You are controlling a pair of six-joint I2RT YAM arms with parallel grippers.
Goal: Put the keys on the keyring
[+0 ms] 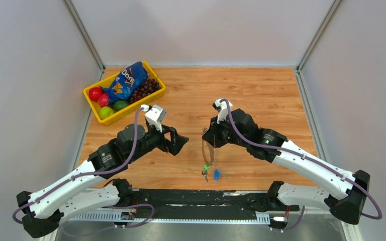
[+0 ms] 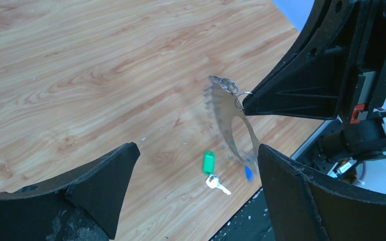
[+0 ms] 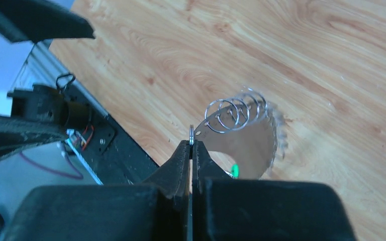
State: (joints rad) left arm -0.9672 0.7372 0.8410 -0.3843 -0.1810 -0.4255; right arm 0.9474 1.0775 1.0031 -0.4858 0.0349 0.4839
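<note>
Since the keys must be threaded onto it, the keyring (image 3: pixel 254 143) is held up from the table (image 1: pixel 271 100) rather than left lying flat. The right gripper (image 3: pixel 191 148) has its jaws pressed fully together on one small wire loop at the hoop's top. The thin silvery hoop hangs below the fingertips with its toothed fringe facing away and a row of small split rings (image 3: pixel 233 113) along its upper edge. I cannot tell whether its lower end touches the wood. With so little metal in the pinch, I judge the hoop could swing or twist if nudged.

The left gripper (image 1: pixel 179 142) hovers just beside the hoop, jaws spread wide and holding nothing — a ready stance for a pick. The keys (image 2: pixel 212 178), with their green tag, lie flat on the wood near the front edge, below the hoop, with a small blue tag (image 2: pixel 249 173) hanging close by. A blue-tagged key is already threaded, and the next move probably falls to the empty left gripper — going for the hoop's lower end. A yellow bin (image 1: pixel 146 100) of snacks and fruit sits well apart at the far left.
</note>
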